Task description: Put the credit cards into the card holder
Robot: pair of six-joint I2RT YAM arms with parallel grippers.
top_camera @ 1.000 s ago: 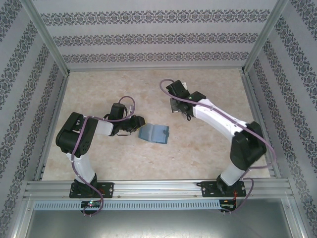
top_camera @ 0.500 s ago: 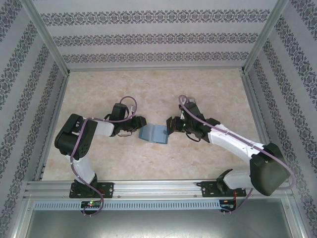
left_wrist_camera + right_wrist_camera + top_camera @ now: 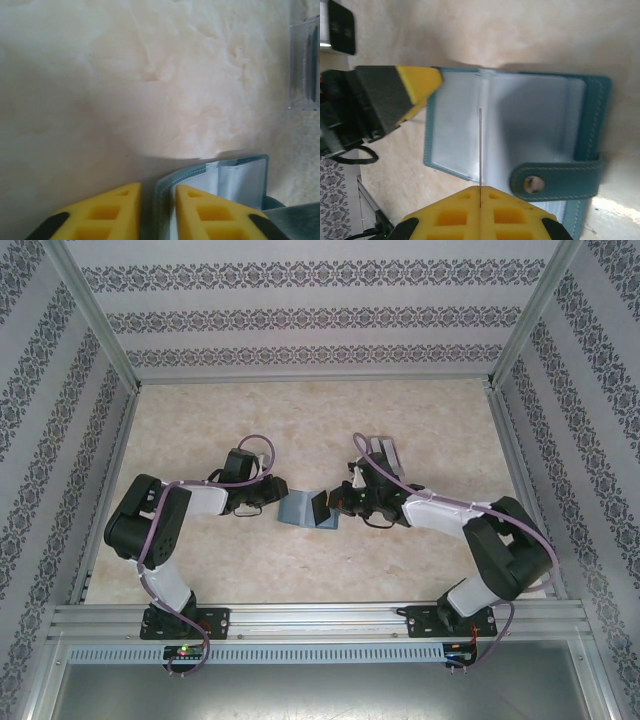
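Card holder [image 3: 535, 120] open, left fingers [image 3: 181, 196] astride its cover, grip unclear, right fingers [image 3: 486, 196] clamping edge-on card [image 3: 480, 145], face hidden

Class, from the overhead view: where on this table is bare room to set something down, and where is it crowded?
Bare: the far strip of table between the back wall and the clear stand, and the near strip between the card holder and the front rail. Crowded: the middle, where the left gripper and right gripper meet at the card holder.
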